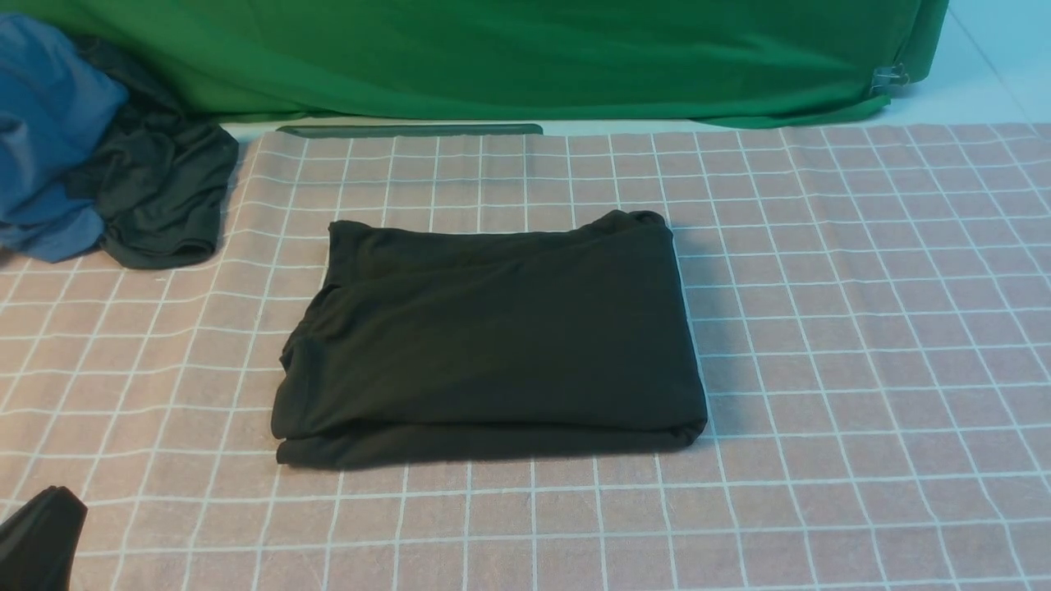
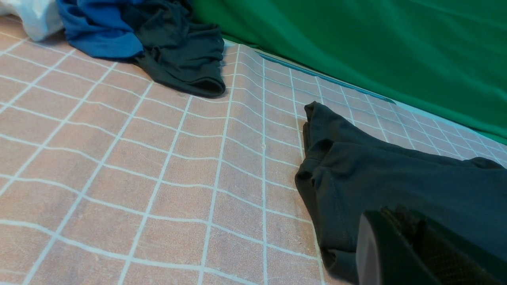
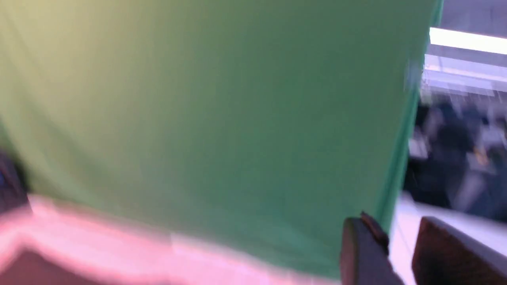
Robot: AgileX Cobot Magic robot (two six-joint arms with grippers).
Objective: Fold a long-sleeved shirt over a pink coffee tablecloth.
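Centrally on the pink coffee tablecloth (image 1: pixel 821 345) lies the long-sleeved shirt (image 1: pixel 493 345), folded into a compact black rectangle; no chest print shows on the upper face. Its near edge shows stacked layers, and its left edge is rumpled, with fold ends bunched toward the near left corner. Cloth lies flat around it on all sides, with bare grid squares on each side.

Surroundings: at far left, a blue garment (image 1: pixel 49 139) is heaped with a dark garment bundle (image 1: pixel 164 197) lying against its right side; both sit on the tablecloth's far-left corner, well apart from the shirt. A plain green cloth (image 1: pixel 493 57) hangs as a backdrop along the far edge, with a metal clip (image 1: pixel 891 78) at its lower right corner. A narrow dark strip (image 1: pixel 410 130) lies just beyond the tablecloth's far hem, below the green cloth.

Left gripper (image 1: pixel 37 538): only a black part shows at the near left corner of the front view, clear of the shirt. In the left wrist view its fingers (image 2: pixel 416 249) appear pressed together, holding nothing, with the shirt's rumpled edge just beyond them.

Right gripper (image 3: pixel 392 253): outside the front view. The right wrist view is heavily blurred; two dark fingers stand apart with a visible gap and nothing between them, facing the green cloth.
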